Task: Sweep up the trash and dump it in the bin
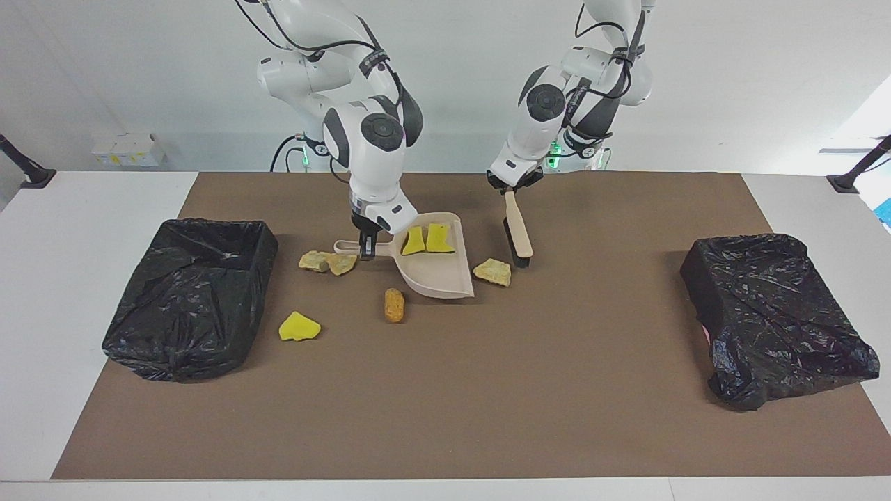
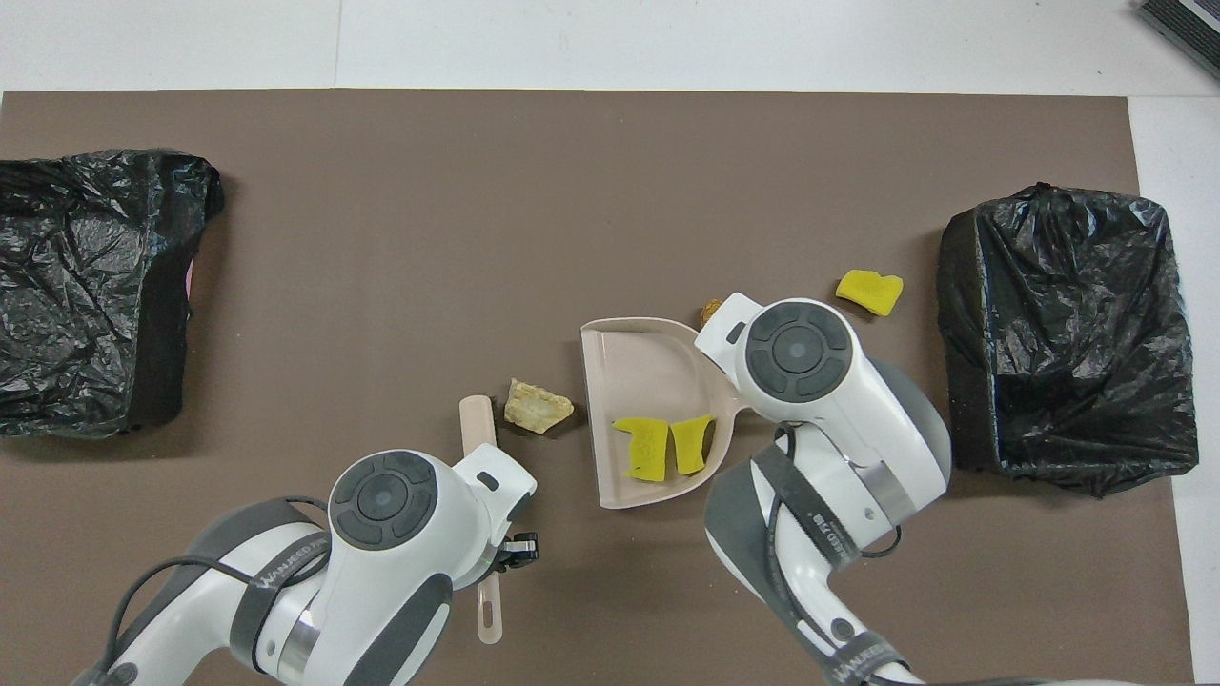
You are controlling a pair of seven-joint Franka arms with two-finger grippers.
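Facing brush (image 1: pixel 518 234): dustpan (image 1: pixel 437 268) mouth
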